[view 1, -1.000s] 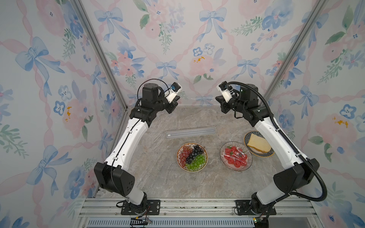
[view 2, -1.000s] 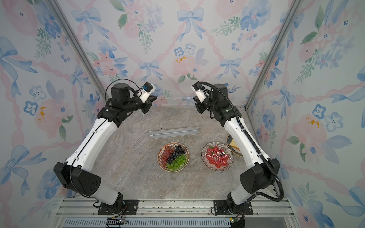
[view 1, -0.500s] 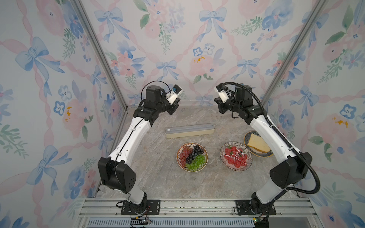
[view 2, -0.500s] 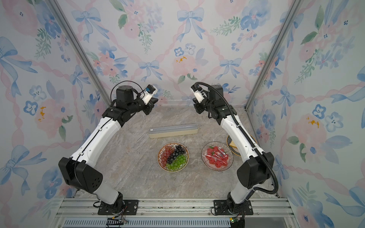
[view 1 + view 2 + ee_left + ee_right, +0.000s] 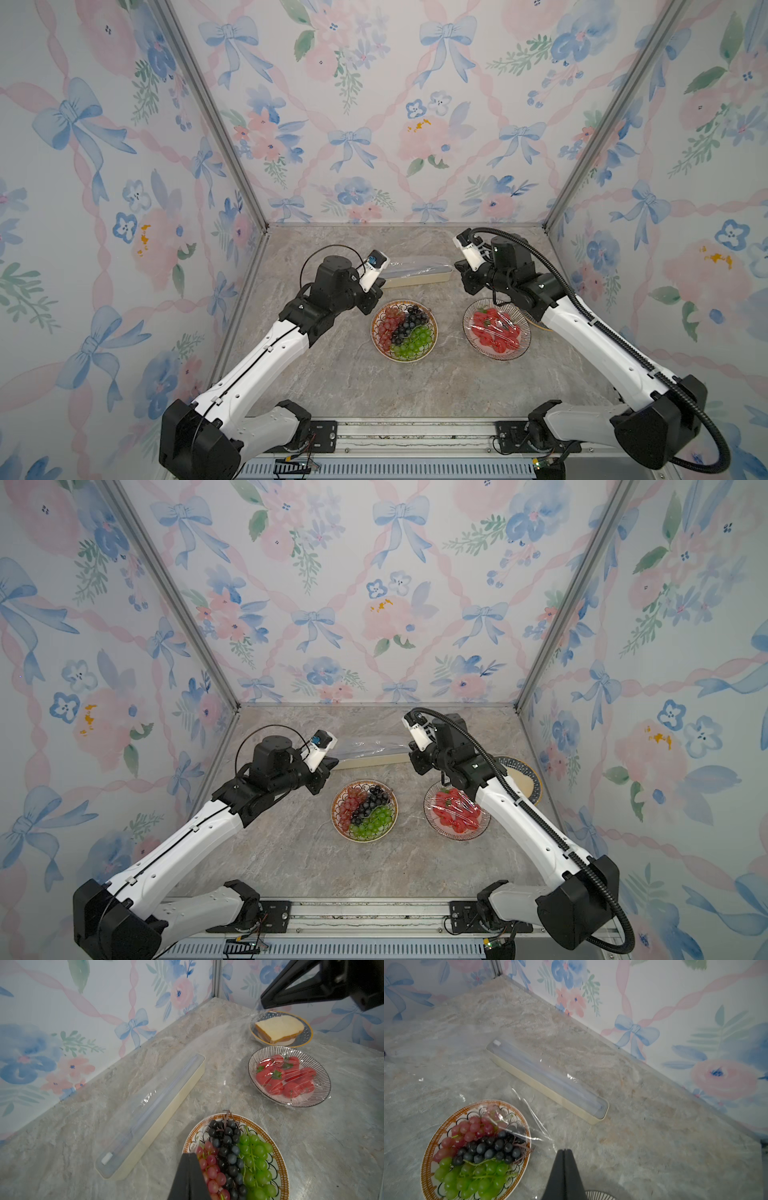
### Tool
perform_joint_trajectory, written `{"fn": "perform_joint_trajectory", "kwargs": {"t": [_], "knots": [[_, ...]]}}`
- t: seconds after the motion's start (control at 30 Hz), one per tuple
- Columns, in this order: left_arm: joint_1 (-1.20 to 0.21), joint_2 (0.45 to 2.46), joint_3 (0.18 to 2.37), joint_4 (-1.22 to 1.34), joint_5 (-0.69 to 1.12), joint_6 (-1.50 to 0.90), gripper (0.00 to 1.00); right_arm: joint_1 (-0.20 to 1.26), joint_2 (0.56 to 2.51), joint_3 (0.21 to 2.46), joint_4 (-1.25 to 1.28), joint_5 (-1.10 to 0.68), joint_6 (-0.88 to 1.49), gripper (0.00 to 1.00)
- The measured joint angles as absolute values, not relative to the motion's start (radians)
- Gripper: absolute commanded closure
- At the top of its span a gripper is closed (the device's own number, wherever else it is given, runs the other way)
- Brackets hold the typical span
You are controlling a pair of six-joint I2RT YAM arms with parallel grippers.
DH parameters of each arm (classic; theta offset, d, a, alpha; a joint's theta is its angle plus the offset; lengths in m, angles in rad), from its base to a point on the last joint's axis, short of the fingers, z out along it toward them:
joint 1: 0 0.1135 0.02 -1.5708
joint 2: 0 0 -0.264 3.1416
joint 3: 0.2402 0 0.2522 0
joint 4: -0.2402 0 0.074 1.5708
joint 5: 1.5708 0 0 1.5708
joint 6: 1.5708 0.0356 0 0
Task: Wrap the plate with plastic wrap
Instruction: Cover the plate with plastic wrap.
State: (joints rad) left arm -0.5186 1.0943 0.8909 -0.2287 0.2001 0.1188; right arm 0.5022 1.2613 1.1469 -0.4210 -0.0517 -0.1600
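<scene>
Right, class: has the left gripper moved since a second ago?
Yes. In a top view the left gripper has come down the picture toward the plate of grapes, which stayed put, and now sits by its rim.

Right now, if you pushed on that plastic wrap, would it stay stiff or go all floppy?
Probably floppy: the plastic wrap creases and folds above the grape plate. Likely very light, since it is thin enough to see straight through. It may also cling, the way film hugs the strawberry plate.

Box [image 5: 415, 279] — behind grape plate [image 5: 373, 332]
</scene>
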Motion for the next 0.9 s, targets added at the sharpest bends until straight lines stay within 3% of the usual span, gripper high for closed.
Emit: {"fn": "perform_joint_trajectory", "kwargs": {"t": [0.33, 0.9], "knots": [[-0.615, 0.95, 0.606, -0.181, 0.16, -0.159, 1.0, 0.613, 1.15, 0.929, -0.489, -0.001, 0.077, 1.0], [-0.682, 0.887, 0.474, -0.15, 0.152, -0.404, 1.0, 0.723, 1.083, 0.788, -0.574, 0.038, 0.332, 1.0]]}}
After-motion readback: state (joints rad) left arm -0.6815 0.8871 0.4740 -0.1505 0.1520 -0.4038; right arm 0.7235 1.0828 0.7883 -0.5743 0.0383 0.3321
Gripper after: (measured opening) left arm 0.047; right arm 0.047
